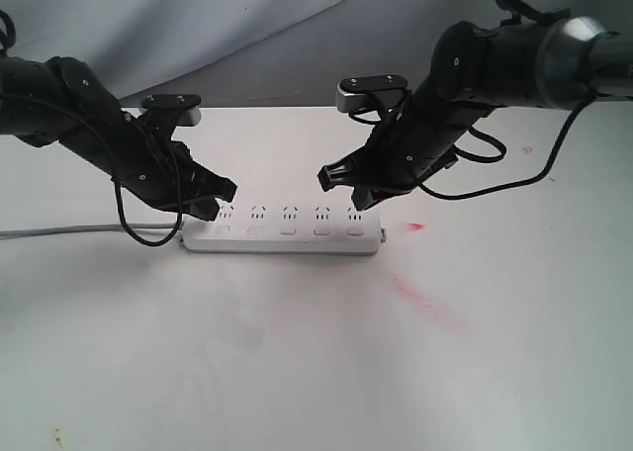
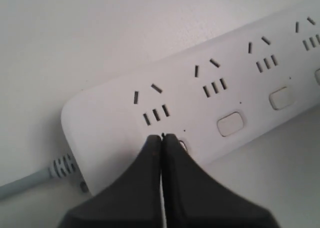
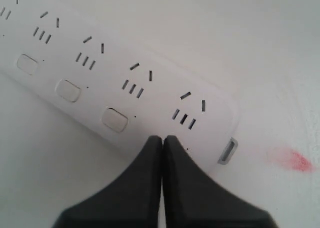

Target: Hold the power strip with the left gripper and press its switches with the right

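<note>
My left hand (image 2: 162,138) is sitting clenched, its tips meeting over the power strip (image 1: 282,235) at its cord end, hovering rather than clasping, I think. My right hand (image 3: 162,139), likewise clenched, is hovering at the strip's opposite end. I am judging the pressing step is just starting; the next move is calling for a short downward push there. Each tip is covering one of the switches (image 2: 230,123), but neither is touching. The strip is lying flat on the table (image 1: 297,372).
</note>
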Robot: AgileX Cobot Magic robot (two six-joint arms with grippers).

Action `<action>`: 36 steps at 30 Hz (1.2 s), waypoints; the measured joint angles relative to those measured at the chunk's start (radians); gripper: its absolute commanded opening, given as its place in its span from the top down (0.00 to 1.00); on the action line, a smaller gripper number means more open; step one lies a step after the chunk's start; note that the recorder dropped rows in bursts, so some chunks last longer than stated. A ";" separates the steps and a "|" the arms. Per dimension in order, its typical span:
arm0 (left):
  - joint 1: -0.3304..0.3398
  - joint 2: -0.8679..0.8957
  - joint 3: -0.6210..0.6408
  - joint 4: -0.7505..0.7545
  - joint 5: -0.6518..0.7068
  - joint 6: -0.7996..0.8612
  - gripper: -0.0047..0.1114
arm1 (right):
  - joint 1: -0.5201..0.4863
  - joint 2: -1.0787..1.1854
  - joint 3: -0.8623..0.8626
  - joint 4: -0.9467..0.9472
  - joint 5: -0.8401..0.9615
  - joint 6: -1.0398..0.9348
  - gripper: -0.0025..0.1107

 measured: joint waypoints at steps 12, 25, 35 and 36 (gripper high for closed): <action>0.000 0.000 -0.005 0.029 -0.040 0.000 0.96 | 0.000 0.046 0.000 0.045 -0.041 0.027 0.98; 0.000 0.036 -0.005 0.049 -0.068 0.000 0.96 | 0.000 0.046 0.000 0.078 -0.035 0.027 0.98; 0.000 0.036 -0.005 0.049 -0.068 0.000 0.96 | 0.055 0.046 0.000 -0.052 -0.040 0.104 0.98; 0.000 0.036 -0.005 0.049 -0.068 0.000 0.96 | 0.057 0.046 0.000 -0.082 -0.044 0.129 0.98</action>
